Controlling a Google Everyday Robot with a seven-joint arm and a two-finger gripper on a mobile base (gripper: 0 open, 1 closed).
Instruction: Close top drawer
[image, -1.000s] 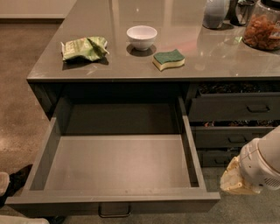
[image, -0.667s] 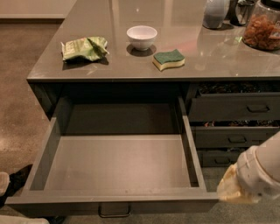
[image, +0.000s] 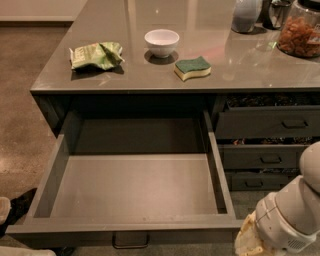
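The wide dark-grey top drawer (image: 135, 185) is standing pulled far out from under the grey countertop (image: 210, 30), filling the lower left and centre of the frame, its smooth box interior lying bare and its small dark metal loop handle (image: 131, 241) hanging at the middle of the front, at the bottom edge. The robot's white arm is reaching in from the lower right corner, and its gripper (image: 249, 240) is sitting just beside the right end of the drawer front, apparently not touching it; it is mostly cut off by the frame, but it is closed; whether it is holding anything cannot be told. The step in hand is looking like the approach, with the push not yet begun. The next move is calling for the gripper to travel leftward to the front panel near the handle, then press straight toward the counter, keeping the force centred so the drawer is sliding evenly rather than skewing against the narrower dark-grey drawers (image: 267, 124) at right.
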